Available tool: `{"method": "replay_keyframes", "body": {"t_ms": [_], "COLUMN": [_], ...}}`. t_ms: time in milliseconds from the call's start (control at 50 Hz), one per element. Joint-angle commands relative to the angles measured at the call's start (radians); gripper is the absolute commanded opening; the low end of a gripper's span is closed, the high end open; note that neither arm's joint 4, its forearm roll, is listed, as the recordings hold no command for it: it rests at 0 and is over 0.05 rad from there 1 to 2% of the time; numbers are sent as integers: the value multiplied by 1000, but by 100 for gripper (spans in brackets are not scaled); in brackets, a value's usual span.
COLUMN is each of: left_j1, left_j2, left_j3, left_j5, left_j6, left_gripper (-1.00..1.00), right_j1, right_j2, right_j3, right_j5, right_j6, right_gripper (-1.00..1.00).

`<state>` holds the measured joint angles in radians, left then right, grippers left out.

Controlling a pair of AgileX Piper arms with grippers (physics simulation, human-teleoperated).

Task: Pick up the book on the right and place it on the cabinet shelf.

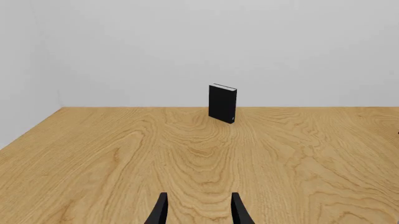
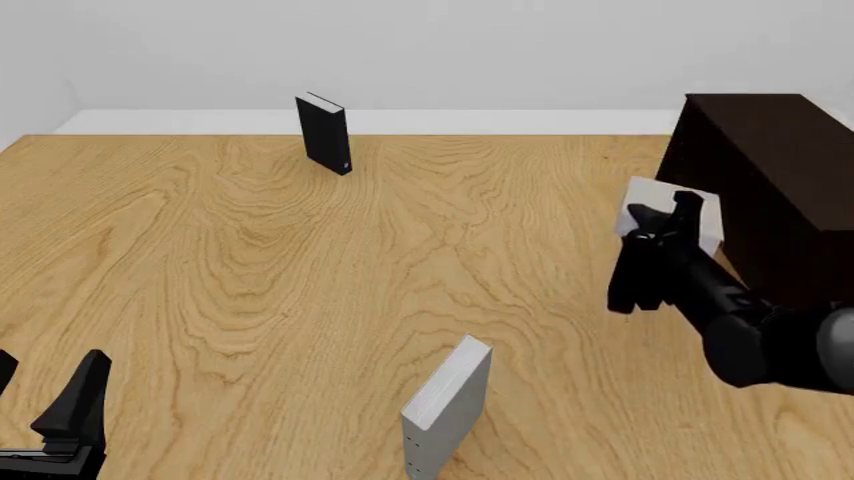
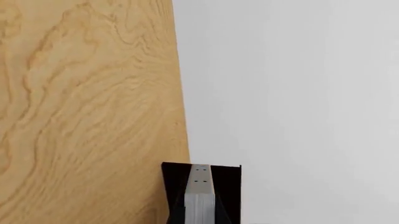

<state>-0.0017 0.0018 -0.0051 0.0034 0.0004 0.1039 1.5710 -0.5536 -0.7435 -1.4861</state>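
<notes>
The right gripper is clamped on the book, held edge-on between its fingers in the wrist view and raised off the table at the right, just beside the near-left corner of the cabinet shelf; whether book and cabinet touch cannot be told. The left gripper sits low at the near left with its fingers parted around nothing. Broad bare tabletop lies between them, with a grey book upright at the near centre and a black book upright by the far edge.

Right hand hides most of book; cabinet cropped at edge.
</notes>
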Motion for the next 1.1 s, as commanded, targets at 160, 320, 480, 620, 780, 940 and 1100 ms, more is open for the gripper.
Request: {"method": "replay_keyframes", "body": {"t_ms": [160, 320, 480, 620, 780, 940, 1100], "left_j1": [0, 0, 0, 0, 0, 0, 0], "left_j2": [0, 0, 0, 0, 0, 0, 0], "left_j3": [0, 0, 0, 0, 0, 0, 0], "left_j5": [0, 0, 0, 0, 0, 0, 0], "left_j6": [0, 0, 0, 0, 0, 0, 0], "left_gripper": [100, 100, 100, 100, 100, 100, 100], "right_j1": [-29, -63, -92, -108, -131, -146, -158], "right_j2": [24, 33, 41, 58, 69, 92, 125], "right_j3": [-54, -74, -104, -110, -130, -153, -167], "right_j5": [-11, -3, 24, 15, 22, 28, 9], "right_j6": [18, 21, 51, 50, 63, 67, 62], "right_gripper": [-100, -100, -100, -100, -100, -100, -100]}}
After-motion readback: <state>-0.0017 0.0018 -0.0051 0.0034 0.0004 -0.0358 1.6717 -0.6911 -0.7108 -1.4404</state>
